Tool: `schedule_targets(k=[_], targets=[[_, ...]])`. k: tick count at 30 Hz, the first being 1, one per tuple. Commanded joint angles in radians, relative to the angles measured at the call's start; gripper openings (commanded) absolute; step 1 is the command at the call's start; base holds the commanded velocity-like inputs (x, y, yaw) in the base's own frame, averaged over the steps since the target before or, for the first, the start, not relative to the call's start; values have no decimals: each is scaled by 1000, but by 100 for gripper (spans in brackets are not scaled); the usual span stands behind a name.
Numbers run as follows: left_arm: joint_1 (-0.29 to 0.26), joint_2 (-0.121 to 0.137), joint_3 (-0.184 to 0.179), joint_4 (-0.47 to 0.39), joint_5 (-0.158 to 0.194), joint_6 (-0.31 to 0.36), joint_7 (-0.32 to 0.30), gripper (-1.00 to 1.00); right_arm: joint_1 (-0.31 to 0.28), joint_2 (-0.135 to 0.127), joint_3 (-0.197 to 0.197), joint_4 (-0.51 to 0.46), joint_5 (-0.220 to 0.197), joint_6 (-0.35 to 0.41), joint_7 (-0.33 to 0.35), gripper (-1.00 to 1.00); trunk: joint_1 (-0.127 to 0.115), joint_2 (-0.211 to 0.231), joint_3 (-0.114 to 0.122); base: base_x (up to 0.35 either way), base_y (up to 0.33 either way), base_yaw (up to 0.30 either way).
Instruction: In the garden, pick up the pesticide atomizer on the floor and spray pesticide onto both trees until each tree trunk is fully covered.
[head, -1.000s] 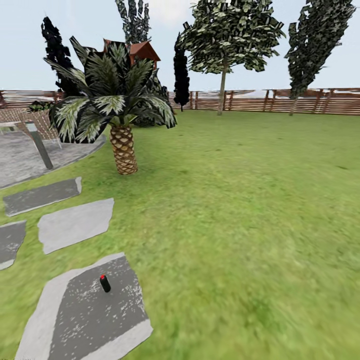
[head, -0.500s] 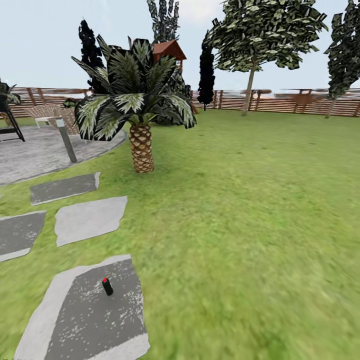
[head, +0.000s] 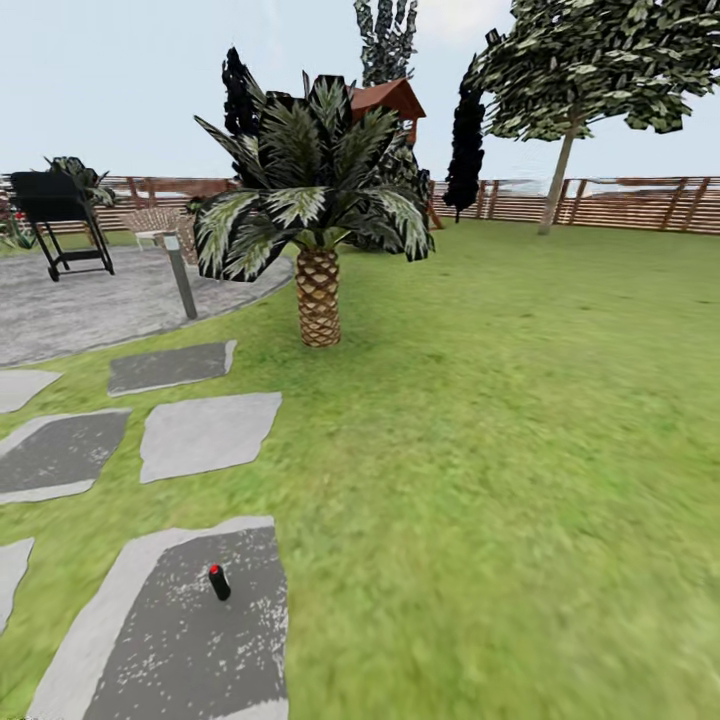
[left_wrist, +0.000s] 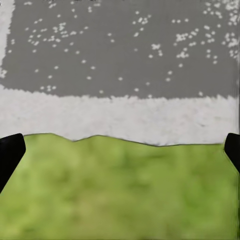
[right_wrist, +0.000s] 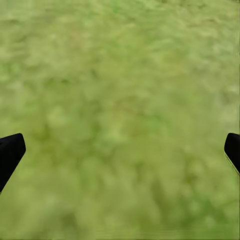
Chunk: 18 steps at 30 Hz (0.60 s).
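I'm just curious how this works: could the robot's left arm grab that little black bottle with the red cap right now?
Probably not yet. The bottle stands on a grey slab some way ahead, and the left gripper, open, looks down at the slab's edge and grass. Nothing blocks the way; it likely needs to come closer.

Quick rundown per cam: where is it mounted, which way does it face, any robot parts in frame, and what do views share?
Head: on the robot's head, facing forward and down over the lawn, palm, stone slabs and the atomizer.
Left wrist: on the left arm, facing down at a speckled slab's edge meeting grass; dark fingertips at both sides, set wide.
Right wrist: on the right arm, facing down at grass; fingertips likewise wide.
Shared: all three show grass; the head and left wrist views both show speckled slab.
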Motion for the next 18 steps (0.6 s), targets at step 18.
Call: schedule_targets(k=[18], targets=[[-1, 0, 1, 1, 3, -4, 1, 100, 0, 0, 0, 1, 3, -2, -4, 100, 0, 0, -1, 161, -143, 278]])
